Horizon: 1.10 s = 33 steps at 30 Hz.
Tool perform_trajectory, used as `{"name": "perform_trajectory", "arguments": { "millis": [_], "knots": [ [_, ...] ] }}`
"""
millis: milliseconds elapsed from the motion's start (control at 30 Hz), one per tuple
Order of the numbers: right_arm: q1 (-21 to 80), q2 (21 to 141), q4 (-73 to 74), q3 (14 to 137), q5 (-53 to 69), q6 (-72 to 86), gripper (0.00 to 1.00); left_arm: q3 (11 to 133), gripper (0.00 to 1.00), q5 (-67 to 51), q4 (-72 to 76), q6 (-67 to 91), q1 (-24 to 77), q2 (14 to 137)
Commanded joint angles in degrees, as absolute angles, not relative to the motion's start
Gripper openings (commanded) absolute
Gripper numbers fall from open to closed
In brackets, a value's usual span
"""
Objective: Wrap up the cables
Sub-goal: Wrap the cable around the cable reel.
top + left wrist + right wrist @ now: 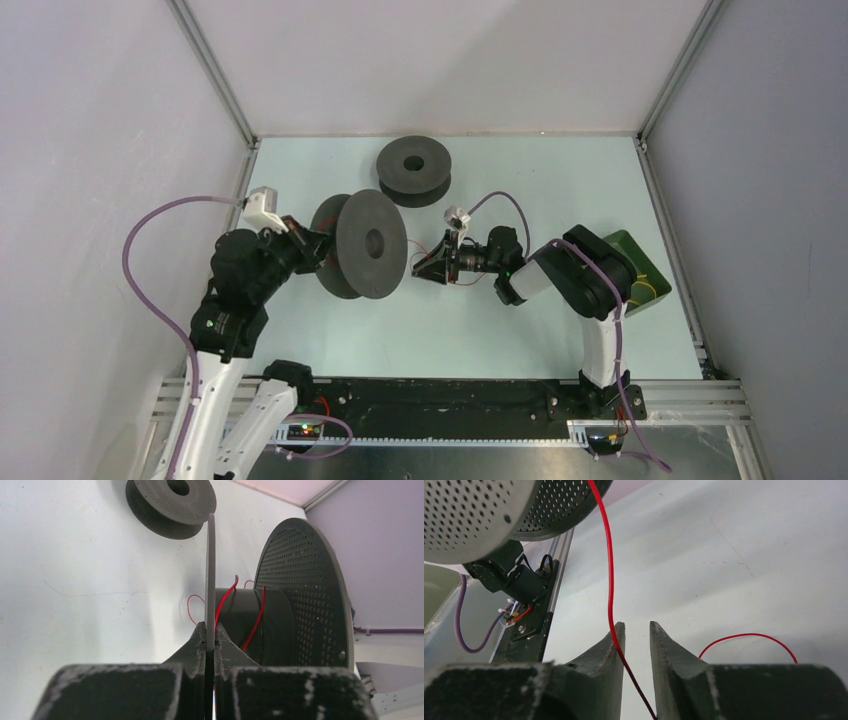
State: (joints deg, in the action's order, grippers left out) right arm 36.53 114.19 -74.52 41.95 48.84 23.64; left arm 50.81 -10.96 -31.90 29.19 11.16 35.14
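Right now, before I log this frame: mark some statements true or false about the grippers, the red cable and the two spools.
1. The left gripper clamps a flange of the upright spool. True.
2. The red cable has no turns on that spool's hub. False: a few red strands cross the hub.
3. The right gripper is shut tight on the red cable. False: its jaws stand apart, with the cable running between them.
4. A second spool lies flat farther back on the table. True.
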Motion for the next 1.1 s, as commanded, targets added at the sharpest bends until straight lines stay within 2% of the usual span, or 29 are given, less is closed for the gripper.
{"name": "perform_trajectory", "arguments": {
  "millis": [0, 200, 400, 533, 600, 800, 1067],
  "knots": [
    [38.3, 116.0, -80.9, 41.6, 45.9, 25.5, 0.27, 53.0, 0.0, -10.2, -23.6, 36.8, 10.3, 33.5],
    [42.1, 116.7, -81.2, 40.0, 40.7, 24.7, 0.25, 51.2, 0.0, -9.2, -18.1, 42.5, 9.7, 32.4],
    [43.9, 115.6, -81.4, 38.2, 37.8, 25.0, 0.15, 49.3, 0.0, -7.0, -14.3, 46.4, 8.4, 31.5],
    [46.1, 111.7, -81.2, 34.9, 34.8, 24.0, 0.01, 48.5, 0.0, -6.0, -12.4, 48.8, 8.0, 32.0],
    [47.4, 108.3, -79.2, 33.3, 32.6, 23.1, 0.0, 48.1, 0.0, -4.4, -11.9, 49.9, 8.0, 32.3],
    [56.9, 93.2, -55.7, 32.5, 19.0, 7.2, 0.0, 47.4, 0.0, -1.4, -9.4, 50.9, 7.5, 32.7],
    [60.5, 89.1, -41.1, 32.8, 10.7, 5.0, 0.0, 46.2, 0.0, -1.8, -6.5, 54.0, 5.8, 34.2]
  ]
}}
